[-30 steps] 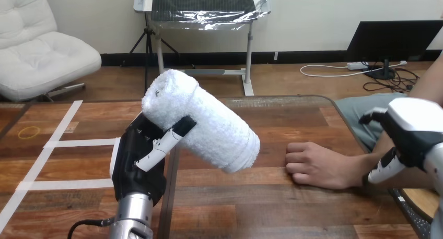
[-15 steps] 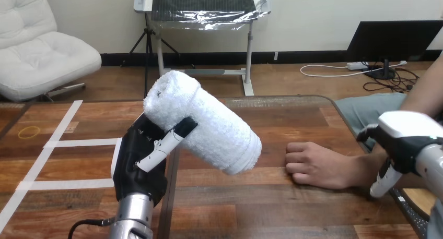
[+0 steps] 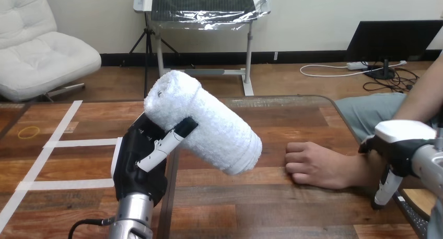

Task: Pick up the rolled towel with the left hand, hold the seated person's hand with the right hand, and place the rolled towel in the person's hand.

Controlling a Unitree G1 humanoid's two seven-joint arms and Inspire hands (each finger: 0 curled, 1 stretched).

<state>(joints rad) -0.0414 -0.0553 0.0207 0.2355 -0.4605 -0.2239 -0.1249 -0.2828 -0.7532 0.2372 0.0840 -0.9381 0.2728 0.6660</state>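
- We see the rolled towel (image 3: 203, 121) held up off the table, tilted, its upper end at the far left and its lower end pointing down to the right.
- Our left hand (image 3: 137, 163) is clamped on the towel from below. Its thumb lies across the near side of the roll, and the rest of the hand is tucked under and behind it.
- The towel's lower end hangs near the person's hand (image 3: 313, 165) but stays apart from it, with bare wood between the two.
- The person's hand rests on the table (image 3: 292, 114) at the right side, with its fingers curled under into a loose fist and the knuckles turned toward the towel.
- Our right hand (image 3: 405, 145) sits over the person's wrist at the table's right edge, its white back facing up. We cannot tell whether it grips the wrist or only rests on it.
- Strips of white tape (image 3: 57, 143) run across the table's left part.
- A yellow rubber band (image 3: 28, 132) lies beside the tape, near the left edge.
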